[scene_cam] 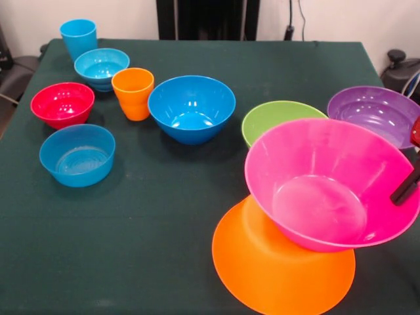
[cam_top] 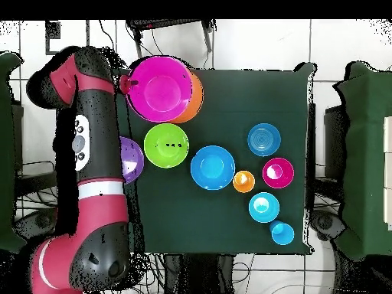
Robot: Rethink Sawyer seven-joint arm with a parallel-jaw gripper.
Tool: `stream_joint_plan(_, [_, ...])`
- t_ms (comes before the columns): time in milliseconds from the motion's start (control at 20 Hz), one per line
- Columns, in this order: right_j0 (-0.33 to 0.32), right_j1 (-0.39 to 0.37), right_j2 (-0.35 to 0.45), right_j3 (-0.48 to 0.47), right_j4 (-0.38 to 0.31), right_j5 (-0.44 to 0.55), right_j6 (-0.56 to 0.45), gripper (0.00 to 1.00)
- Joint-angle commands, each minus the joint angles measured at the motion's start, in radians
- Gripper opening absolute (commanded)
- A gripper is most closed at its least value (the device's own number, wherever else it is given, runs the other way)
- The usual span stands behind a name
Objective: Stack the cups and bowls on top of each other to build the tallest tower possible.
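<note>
A pink bowl (scene_cam: 321, 177) (cam_top: 158, 88) hangs tilted over an upside-down large orange bowl (scene_cam: 275, 269) (cam_top: 195, 96) at the table's front right. My gripper (scene_cam: 405, 189) (cam_top: 126, 83) is shut on the pink bowl's right rim; one black finger shows inside the rim. Behind stand a green bowl (scene_cam: 272, 118) (cam_top: 166, 145) and a purple bowl (scene_cam: 374, 115) (cam_top: 132, 159). A big blue bowl (scene_cam: 191, 108) sits mid-table beside the orange cup (scene_cam: 133, 93). At the left are a red bowl (scene_cam: 62, 104), two light blue bowls (scene_cam: 77, 155) (scene_cam: 101, 67) and the light blue cup (scene_cam: 79, 37).
A dark green cloth (scene_cam: 151, 249) covers the table. In the overhead view my arm (cam_top: 96, 153) runs along the table's left side and partly covers the purple bowl. The pink and orange bowls sit close to the table's corner.
</note>
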Motion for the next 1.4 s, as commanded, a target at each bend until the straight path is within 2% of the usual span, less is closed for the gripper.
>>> stream_joint_plan(50, [-0.047, -0.003, 0.089, 0.035, 0.004, -0.024, -0.240, 0.00])
stream_joint_plan(200, [-0.062, 0.010, 0.089, 0.005, 0.008, -0.012, -0.266, 0.00])
stream_joint_plan(650, [-0.072, 0.019, 0.094, 0.001, 0.005, -0.034, -0.284, 0.00])
stream_joint_plan(700, [-0.079, 0.038, 0.089, -0.041, 0.012, -0.015, -0.287, 0.00])
stream_joint_plan(850, [-0.083, 0.053, 0.081, -0.070, 0.015, -0.006, -0.286, 0.00])
stream_joint_plan(1150, [-0.075, 0.062, 0.075, -0.070, 0.017, -0.008, -0.257, 0.00])
stream_joint_plan(1400, [-0.056, 0.044, 0.076, -0.028, 0.009, -0.028, -0.222, 0.00])
